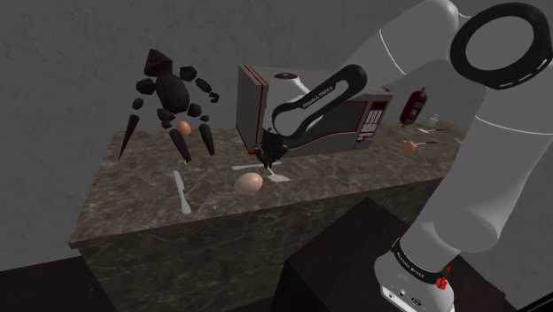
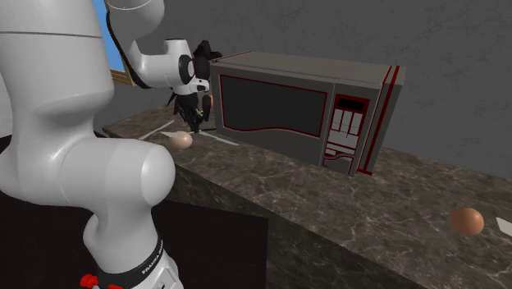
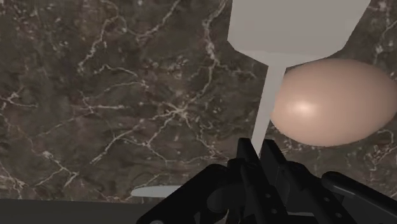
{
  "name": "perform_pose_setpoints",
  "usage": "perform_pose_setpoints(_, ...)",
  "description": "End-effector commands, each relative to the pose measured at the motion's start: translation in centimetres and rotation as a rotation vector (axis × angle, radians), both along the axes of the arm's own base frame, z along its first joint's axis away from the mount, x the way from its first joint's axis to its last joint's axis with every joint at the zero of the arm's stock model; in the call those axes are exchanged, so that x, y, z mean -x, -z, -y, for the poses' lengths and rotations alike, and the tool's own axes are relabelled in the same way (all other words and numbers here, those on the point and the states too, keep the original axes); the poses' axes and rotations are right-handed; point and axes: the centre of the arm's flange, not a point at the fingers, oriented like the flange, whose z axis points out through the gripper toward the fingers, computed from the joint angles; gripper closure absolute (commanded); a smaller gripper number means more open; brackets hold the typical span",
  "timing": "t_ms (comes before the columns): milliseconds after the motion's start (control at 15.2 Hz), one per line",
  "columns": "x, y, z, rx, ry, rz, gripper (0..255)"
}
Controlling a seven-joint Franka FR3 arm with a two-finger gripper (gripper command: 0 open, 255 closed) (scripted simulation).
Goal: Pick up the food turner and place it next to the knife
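— What could have gone wrong by the big grey box microwave (image 2: 271, 103)?
— The white robot arm (image 1: 483, 151), lifting, might have knocked the round brown egg (image 1: 249, 183) rolling. It sat just beside the flat white food turner (image 3: 272, 76), before the microwave door.
— And the arm?
— Bent down there, black gripper (image 3: 257, 147), fingers (image 3: 273, 156) pinched shut on the turner's thin handle.

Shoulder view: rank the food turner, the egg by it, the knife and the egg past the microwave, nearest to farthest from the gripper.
1. food turner: its handle is clasped between the fingers of the gripper.
2. near egg: on the counter, just beside the turner.
3. knife: farther toward the view's left.
4. far egg: past the microwave, toward the view's right.
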Motion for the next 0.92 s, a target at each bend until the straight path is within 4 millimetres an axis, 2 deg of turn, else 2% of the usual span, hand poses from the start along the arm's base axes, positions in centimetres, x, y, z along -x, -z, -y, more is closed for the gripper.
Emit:
perform_pose_setpoints(0, -0.6, 0.3, -2.7, 0.0, 0.002, 0.0, 255)
perform_pose_setpoints(660, -3.7, 0.3, -15.2, 0.0, 0.002, 0.0, 255)
perform_pose_setpoints(858, -3.7, 1.9, -15.2, 0.0, 0.002, 0.0, 255)
